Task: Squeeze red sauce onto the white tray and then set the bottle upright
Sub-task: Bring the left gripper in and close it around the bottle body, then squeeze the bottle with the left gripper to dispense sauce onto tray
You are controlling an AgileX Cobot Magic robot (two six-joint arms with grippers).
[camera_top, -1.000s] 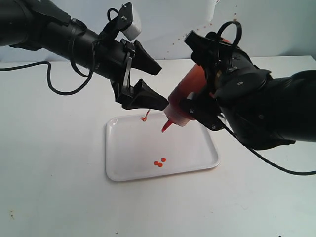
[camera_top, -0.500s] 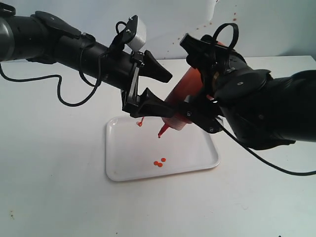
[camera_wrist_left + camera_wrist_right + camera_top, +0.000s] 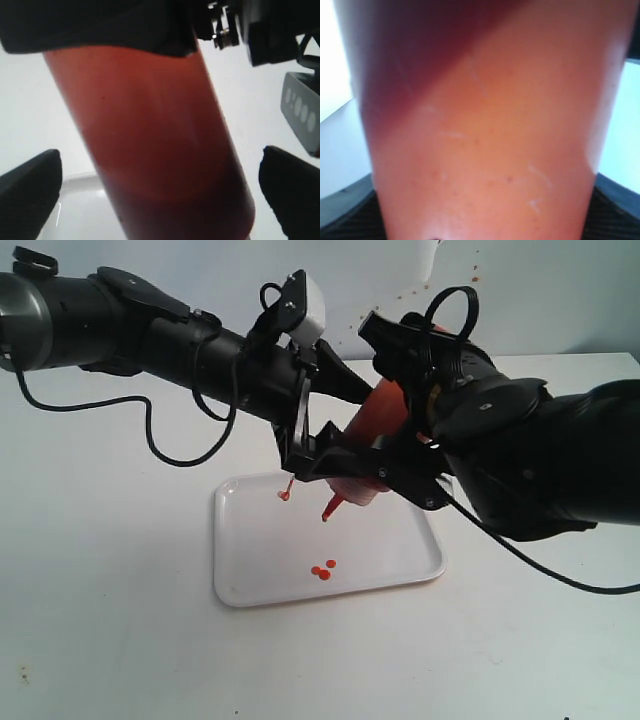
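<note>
The bottle (image 3: 379, 412) hangs tilted over the white tray (image 3: 262, 583), its red nozzle (image 3: 331, 507) pointing down and its tethered cap (image 3: 285, 494) dangling beside it. My right gripper (image 3: 402, 412) is shut on the bottle's upper body, which fills the right wrist view (image 3: 485, 125). My left gripper (image 3: 352, 436) is open, one jaw on each side of the bottle (image 3: 150, 125) near its nozzle end. Gaps show between the bottle and both fingers (image 3: 30, 190). Three small blobs of red sauce (image 3: 322, 570) lie on the tray.
The tray sits on a white table (image 3: 120, 640) with a white wall behind. Both black arms crowd the space above the tray's far half. A black cable (image 3: 165, 445) trails from the left arm.
My left arm has moved right, and its open jaws now straddle the bottle. The bottle has shifted slightly left, still tilted nozzle down. The blobs are unchanged.
</note>
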